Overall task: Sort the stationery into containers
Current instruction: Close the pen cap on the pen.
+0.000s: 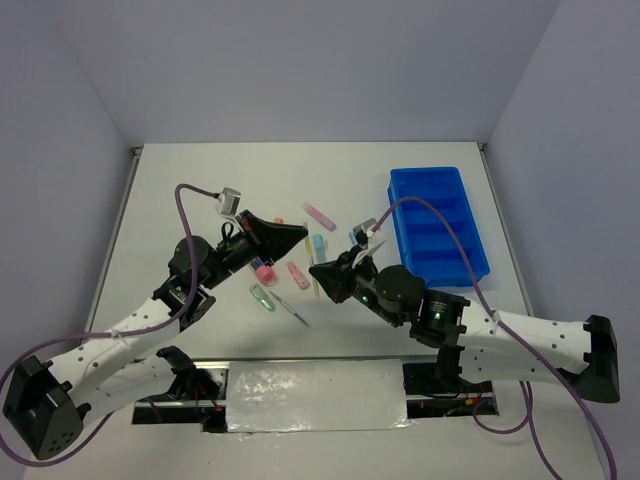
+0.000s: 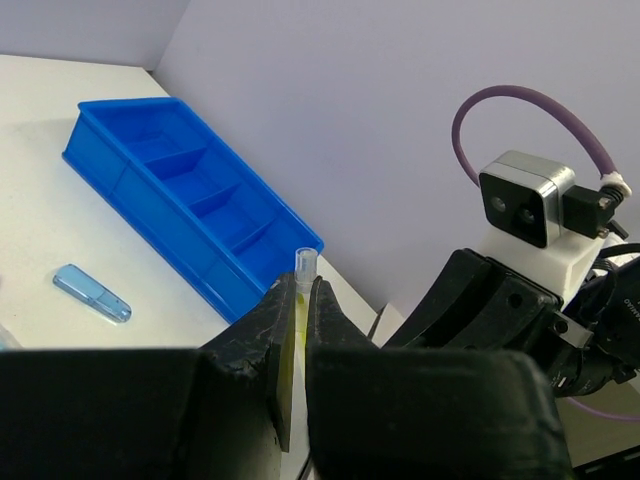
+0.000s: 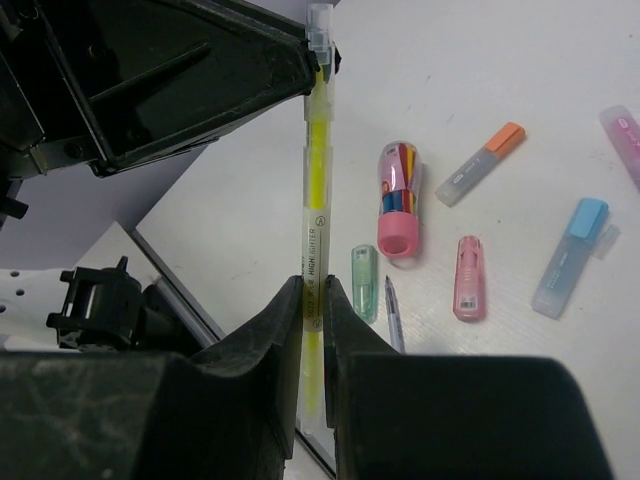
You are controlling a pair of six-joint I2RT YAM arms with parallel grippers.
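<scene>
One thin yellow translucent highlighter pen (image 3: 313, 150) spans between both grippers, above the white table (image 1: 180, 190). The left gripper (image 2: 302, 300) is closed on its clear-capped end. The right gripper (image 3: 314, 295) is clamped on the barrel further down. The bright blue rectangular plastic tray (image 2: 150, 215), with four compartments, lies at 2 o'clock from the grippers in the top view. A stubby pink marker (image 3: 469, 278), green marker (image 3: 364, 283), blue-capped marker (image 3: 570, 258) and orange-capped marker (image 3: 480, 163) lie on the table at 3 o'clock of the pen in the right wrist view.

One camera looks down from high behind the arms (image 1: 130, 340) at the bench (image 1: 200, 200), and one sits close on each wrist, the left facing across to the tray (image 2: 150, 170), the right down at the bench, both seeing the pen (image 3: 316, 200).
</scene>
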